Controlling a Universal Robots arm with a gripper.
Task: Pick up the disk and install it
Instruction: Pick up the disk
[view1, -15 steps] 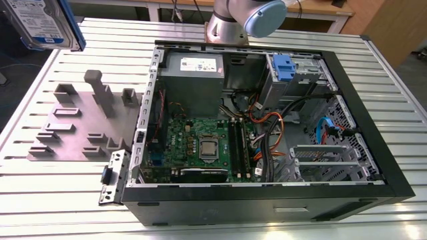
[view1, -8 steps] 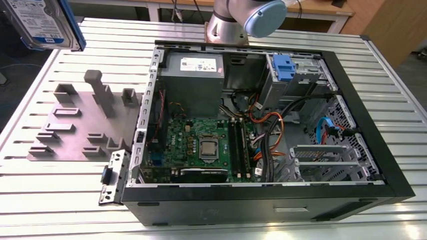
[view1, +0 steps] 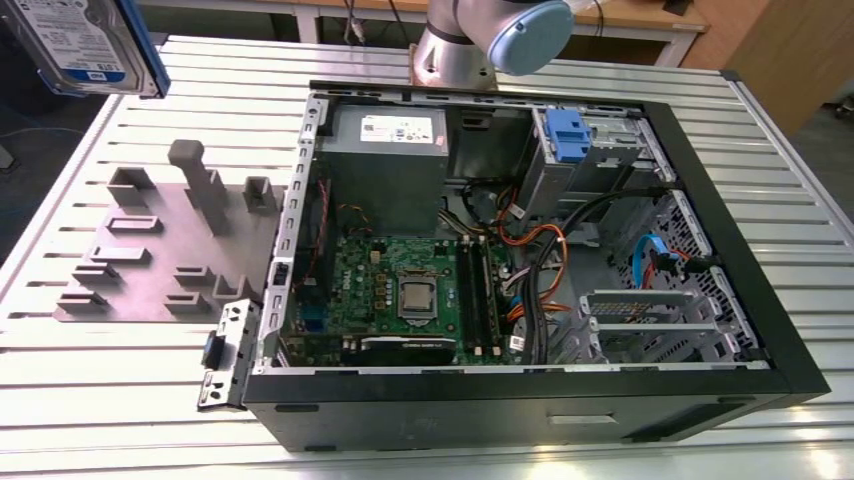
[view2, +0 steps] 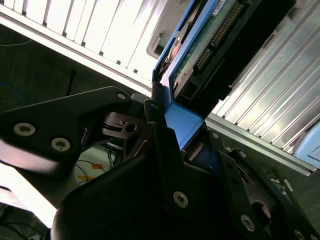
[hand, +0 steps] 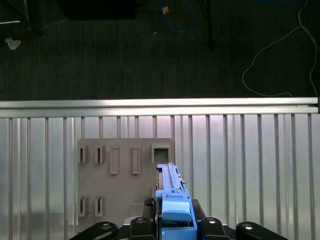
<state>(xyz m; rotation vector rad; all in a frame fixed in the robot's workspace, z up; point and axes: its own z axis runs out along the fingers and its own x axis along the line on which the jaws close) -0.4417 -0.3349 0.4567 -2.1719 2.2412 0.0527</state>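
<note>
Gripper (view2: 187, 137) clenched on the disk (view2: 215, 45): in the second wrist view the black fingers (view2: 160, 135) press both sides of the blue bracket (view2: 186, 120) at the disk's end, with the connector edge pointing away from the gripper. The disk is in the air, clear of the bench (view1: 134, 400). In the exterior view the disk (view1: 80, 40) hangs at the picture's upper left, label face showing, above the bench's far corner on the exterior view's left.

In the first wrist view the disk (hand: 171, 192) is seen edge-on between the finger links of the gripper (hand: 172, 227), over the grey plate (hand: 125, 175) near one of its edges. The bench edge rail (hand: 160, 107) runs just beyond the plate, and the dark floor (hand: 150, 50) lies past it.

The grey plate (view1: 147, 270) with upright posts sits on the bench side at the exterior view's left, with bare slats around it. No strip of bench shows between it and the computer case (view1: 507, 420).

The case lies open side up and takes up the bench's middle and the exterior view's right. Inside, the power-supply box (view1: 387, 150) sits at the far edge, with a blue clip (view1: 567, 135) in the bay toward the far corner on the exterior view's right. Orange and blue cables (view1: 534, 250) cross the middle. The arm (view1: 467, 40) stands at the bench's far edge behind the case.
</note>
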